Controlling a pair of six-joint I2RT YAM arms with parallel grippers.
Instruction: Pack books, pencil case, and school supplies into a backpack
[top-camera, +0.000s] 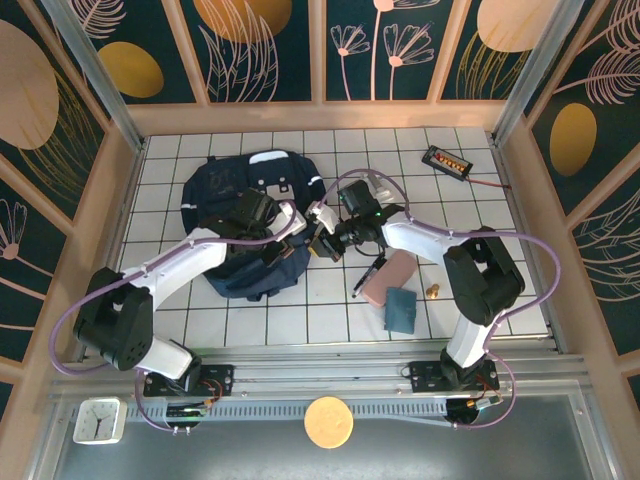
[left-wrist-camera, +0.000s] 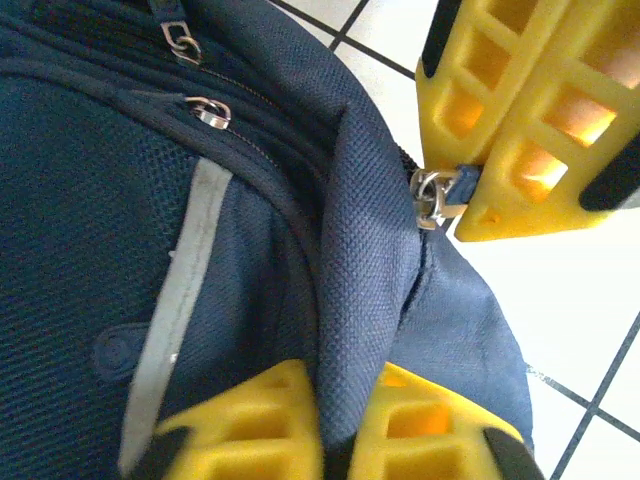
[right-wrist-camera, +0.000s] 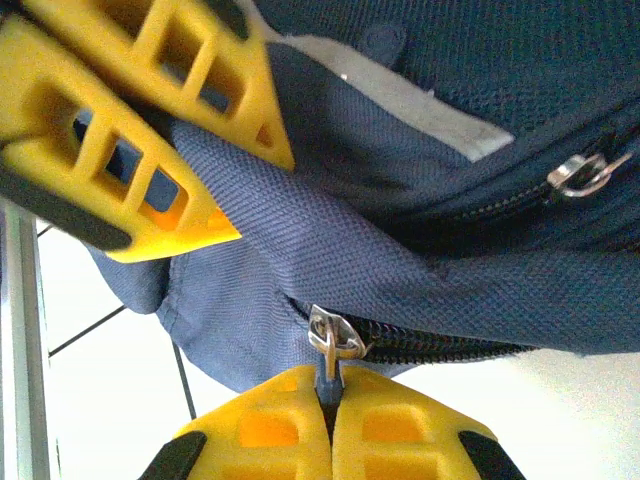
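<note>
One white-tiled surface (top-camera: 330, 310), ringed by floral panels (top-camera: 260, 50), carries the backpack (top-camera: 235, 190); at its near-right edge the left tool (left-wrist-camera: 338, 425) pinches its fabric, the right tool (right-wrist-camera: 330, 400) a zipper pull (right-wrist-camera: 333, 338).

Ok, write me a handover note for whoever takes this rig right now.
Left hand: shut on a fold of the backpack fabric beside the zip.
Right hand: shut on the zipper pull.
Pencil case, pen and teal item lie on the table, right of the backpack.
Done: both grips set for unzipping; the zip looks closed beside the pull.
Left: open it, pack those three.
</note>
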